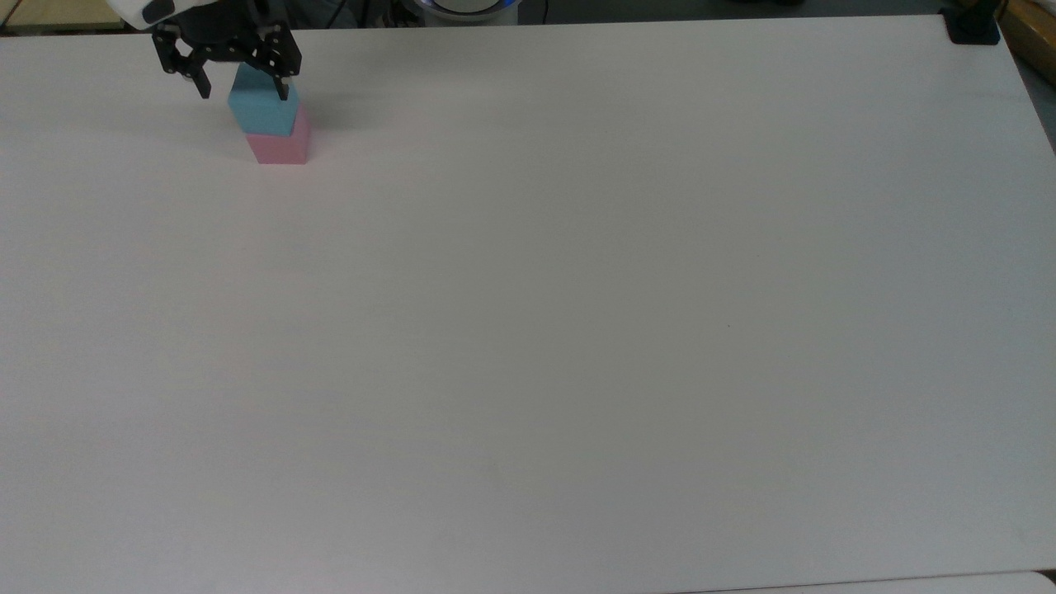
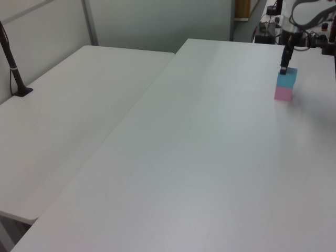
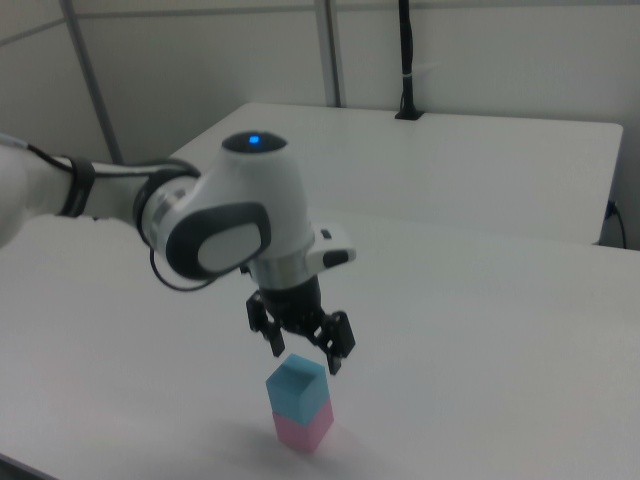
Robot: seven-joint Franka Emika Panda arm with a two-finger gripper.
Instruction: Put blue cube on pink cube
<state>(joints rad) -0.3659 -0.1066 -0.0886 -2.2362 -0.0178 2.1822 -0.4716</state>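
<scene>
Sky-blue matte blue cube: seated squarely on pink cube, near the top view's upper-left corner of the white worktop. Judged light, stiff, not slippery; best taken by two opposite flat faces. Gripper: jaws spread, empty, just above the stack. Clearance is shown plainly in the right view and foreshortened in the top view

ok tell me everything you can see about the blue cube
The small light sky-blue matte cube has plain faces and crisp edges, looking like foam or painted wood. It sits upright on top of the pale pink matte cube of the same size, roughly aligned with it, near the far left corner of the white table in the top view. The black two-finger pincer hangs open just above it, fingers spread and apart from its sides. Only the pink cube touches it.
</scene>
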